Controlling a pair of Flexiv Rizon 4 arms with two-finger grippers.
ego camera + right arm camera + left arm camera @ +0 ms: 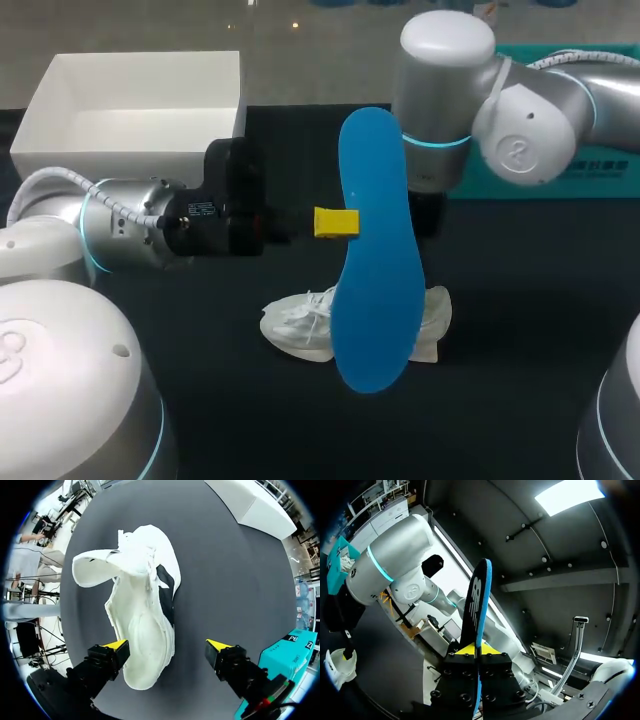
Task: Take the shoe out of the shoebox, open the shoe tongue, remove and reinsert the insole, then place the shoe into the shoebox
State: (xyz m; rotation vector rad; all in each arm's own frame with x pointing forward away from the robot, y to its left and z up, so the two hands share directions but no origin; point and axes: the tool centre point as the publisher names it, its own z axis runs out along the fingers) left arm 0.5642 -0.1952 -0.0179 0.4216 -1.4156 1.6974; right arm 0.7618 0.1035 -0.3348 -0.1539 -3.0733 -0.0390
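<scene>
My left gripper [336,222] is shut on a blue insole [375,250] and holds it upright above the table, flat side to the head camera. In the left wrist view the insole [476,610] stands edge-on between the yellow fingertips of that gripper [476,650]. A white shoe [300,322] lies on the black table, partly hidden behind the insole. My right gripper [167,647] hangs open above the shoe [142,605], fingers wide apart; the tongue is pulled back and the whitish inside shows. The white shoebox [130,110] stands open at the far left.
A teal box [590,165] sits at the far right behind my right arm; it also shows as the teal box [287,655] beside the right gripper. The shoebox corner [260,505] lies beyond the shoe. Black table surface [520,330] surrounds the shoe.
</scene>
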